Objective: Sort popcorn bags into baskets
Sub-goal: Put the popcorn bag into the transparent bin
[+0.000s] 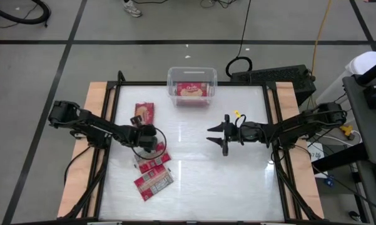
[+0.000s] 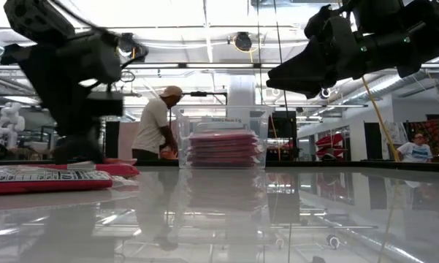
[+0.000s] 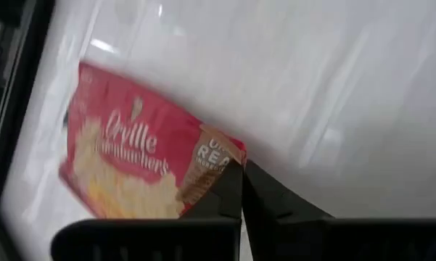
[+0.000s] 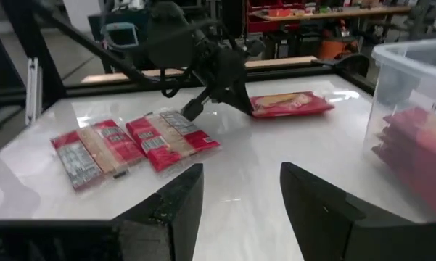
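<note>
A clear basket (image 1: 191,87) stands at the table's far edge with a stack of red popcorn bags (image 2: 223,148) inside. One popcorn bag (image 1: 144,113) lies flat at the left, picture face up. Two more bags (image 1: 152,164) (image 1: 153,184) lie label up nearer the front. My left gripper (image 3: 241,167) is shut at the near corner of the picture-face bag. My right gripper (image 4: 239,196) hovers open above the table's middle (image 1: 214,136), with nothing between its fingers. My left gripper has its two fingertips closed together on one corner (image 3: 222,149) of the picture-face bag, at the brown-labelled end. The fingers slant down onto it from the table's near left. The bag lies flat on the table.
Two label-up bags sit just in front of the left gripper. The bare tabletop (image 1: 200,169) stretches between the arms and toward the front. Dark frame rails (image 1: 272,112) border the table. A person (image 2: 157,124) stands beyond the far edge near the basket.
</note>
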`<control>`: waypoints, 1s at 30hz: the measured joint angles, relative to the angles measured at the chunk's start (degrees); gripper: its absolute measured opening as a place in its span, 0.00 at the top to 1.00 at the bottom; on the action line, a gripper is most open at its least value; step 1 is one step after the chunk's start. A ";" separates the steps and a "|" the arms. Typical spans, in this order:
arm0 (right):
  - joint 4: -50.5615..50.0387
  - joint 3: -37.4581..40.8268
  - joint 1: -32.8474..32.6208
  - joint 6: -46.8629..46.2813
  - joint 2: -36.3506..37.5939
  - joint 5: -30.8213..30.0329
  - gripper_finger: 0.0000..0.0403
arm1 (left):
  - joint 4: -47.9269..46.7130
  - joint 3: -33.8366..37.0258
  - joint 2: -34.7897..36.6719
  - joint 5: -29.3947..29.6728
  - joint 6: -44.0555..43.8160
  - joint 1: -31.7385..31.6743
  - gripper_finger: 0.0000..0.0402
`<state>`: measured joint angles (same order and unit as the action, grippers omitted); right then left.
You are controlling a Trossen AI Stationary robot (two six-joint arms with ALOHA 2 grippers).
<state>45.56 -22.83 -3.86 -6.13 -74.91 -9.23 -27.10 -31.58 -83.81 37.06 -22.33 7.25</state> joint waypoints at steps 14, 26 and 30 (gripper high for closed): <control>1.81 -2.07 -4.70 -13.18 -8.66 -22.61 0.56 | 22.47 -5.78 0.63 4.45 2.02 1.02 1.00; 4.41 -22.90 -4.33 -1.66 -31.31 -23.81 0.55 | 42.29 -5.80 0.61 1.28 0.07 -1.65 1.00; 4.42 -28.10 -2.60 -0.05 -35.39 -23.73 0.53 | 42.61 -5.80 0.60 0.56 -0.58 -1.66 1.00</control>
<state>49.98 -50.93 -6.46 -6.18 -110.29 -32.96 15.52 -37.39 -83.21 37.62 -22.91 5.58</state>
